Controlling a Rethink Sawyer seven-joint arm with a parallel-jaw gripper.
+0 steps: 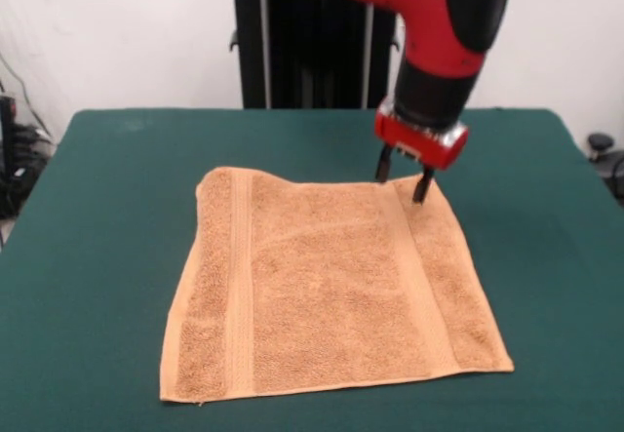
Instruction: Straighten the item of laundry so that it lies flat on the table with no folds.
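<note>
- While the orange-tan towel (pixel 331 291) lies spread nearly flat mid-table, its near edge already looks straight.
- The green table (pixel 88 256) surrounds it.
- At the far right corner, the gripper (pixel 405 181) stands fully open and empty, probably having just released it.

Nubby, matt terry-cloth towel (pixel 331 291) with flat woven bands, on matt felt-like green table (pixel 88 217); glossy red-and-black plastic-looking arm (pixel 439 13).

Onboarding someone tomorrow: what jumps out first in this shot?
The orange-tan towel spread nearly flat in the middle of the green table. Then the red and black arm coming down from the top, its claw open at the towel's far corner on the picture's right, which looks slightly raised.
</note>
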